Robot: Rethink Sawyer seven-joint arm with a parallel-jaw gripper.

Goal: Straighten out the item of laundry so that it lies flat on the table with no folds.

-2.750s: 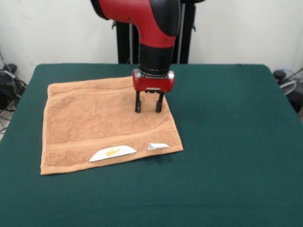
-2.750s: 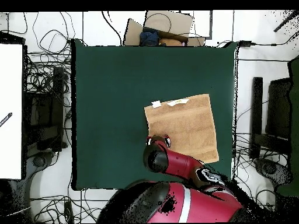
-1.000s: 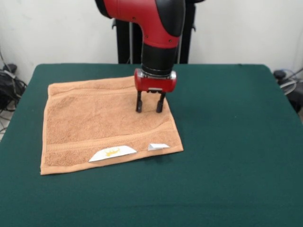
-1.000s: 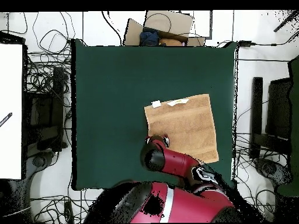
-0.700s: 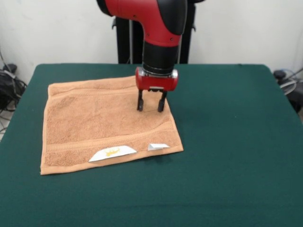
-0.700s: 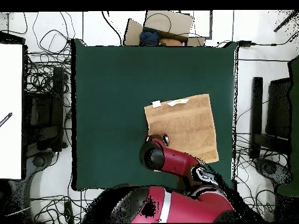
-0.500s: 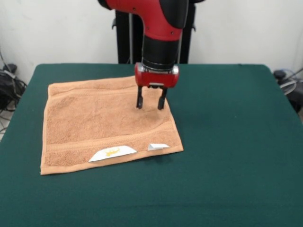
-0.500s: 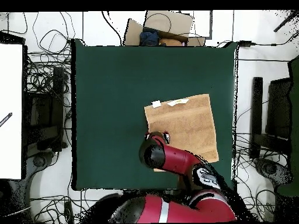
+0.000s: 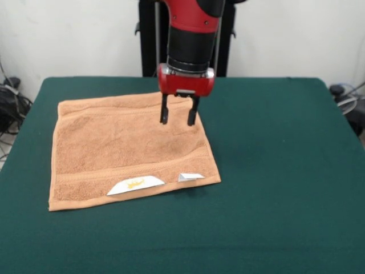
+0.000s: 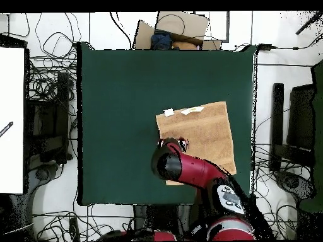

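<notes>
1. One orange-tan towel [image 9: 128, 149] lies spread flat at the 9 o'clock side of the green surface [image 9: 274, 171] in the front view.
2. Two white tags [image 9: 136, 184] sit along its 6 o'clock edge.
3. Pincer [image 9: 178, 119] hangs above the towel's 1 o'clock corner, jaws parted, gripping nothing.
</notes>
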